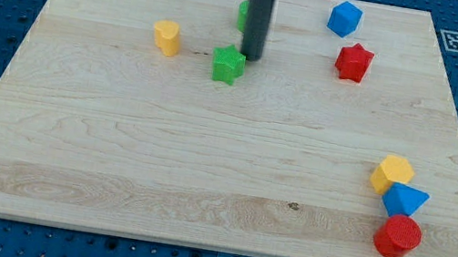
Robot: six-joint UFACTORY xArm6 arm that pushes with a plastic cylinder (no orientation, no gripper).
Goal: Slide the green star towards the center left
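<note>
Tip: your tip (249, 57) touches the green star (228, 65) at its upper right; no pincer fitted.
Left path: yellow block (167, 37) sits nearby.
Behind rod: a green block (242, 14), half hidden.

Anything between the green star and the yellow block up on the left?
Nothing: in the camera view only bare board lies between the green star and the yellow block. My tip sits at the star's upper right, on its far side.

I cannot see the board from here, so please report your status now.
My tip at green star's upper right edge. Yellow block left of star, apart. Second green block behind rod.
</note>
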